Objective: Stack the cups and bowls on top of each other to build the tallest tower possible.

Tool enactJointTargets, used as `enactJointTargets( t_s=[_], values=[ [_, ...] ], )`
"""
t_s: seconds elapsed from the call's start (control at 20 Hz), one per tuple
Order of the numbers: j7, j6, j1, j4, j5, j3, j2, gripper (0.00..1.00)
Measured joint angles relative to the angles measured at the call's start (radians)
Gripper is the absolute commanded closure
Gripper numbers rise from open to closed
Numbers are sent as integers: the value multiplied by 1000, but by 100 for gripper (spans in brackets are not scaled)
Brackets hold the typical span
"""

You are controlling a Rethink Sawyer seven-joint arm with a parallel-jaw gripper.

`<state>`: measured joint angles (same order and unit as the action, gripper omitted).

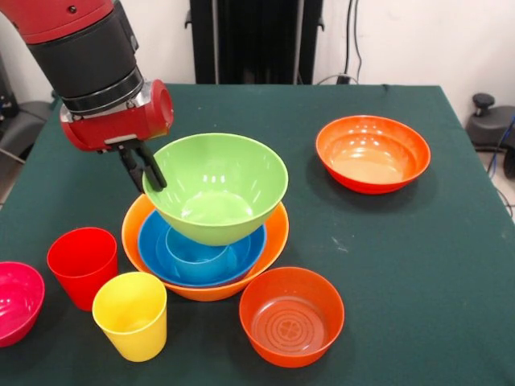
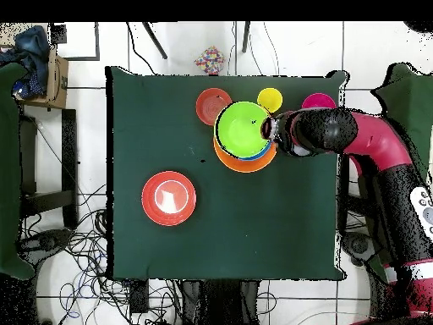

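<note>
My gripper [image 1: 150,171] clamps the rim of the glossy lime green bowl [image 1: 216,186], tilted over the tower [image 1: 205,256]: a pale orange bowl [image 1: 273,241] holding a blue bowl [image 1: 157,249] with a small light blue piece [image 1: 193,249] nested inside, mid-table.

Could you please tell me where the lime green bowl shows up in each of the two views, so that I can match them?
Front view: the lime green bowl is left of centre, tilted above the tower, with the gripper at its left rim.
Overhead view: the same bowl is in the upper middle, left of the arm's end.
Shared landmark: the pale orange bowl directly beneath it.
</note>
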<state>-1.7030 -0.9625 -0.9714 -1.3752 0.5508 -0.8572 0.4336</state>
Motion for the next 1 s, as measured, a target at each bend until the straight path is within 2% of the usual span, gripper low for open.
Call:
enactJointTargets(
  t_s=[0.9,0.95,1.0],
  values=[
    [0,0,-13,-2,0,0,-1,100],
    [0,0,-13,-2,0,0,-2,0],
    [0,0,-13,-2,0,0,-2,0]
  ],
)
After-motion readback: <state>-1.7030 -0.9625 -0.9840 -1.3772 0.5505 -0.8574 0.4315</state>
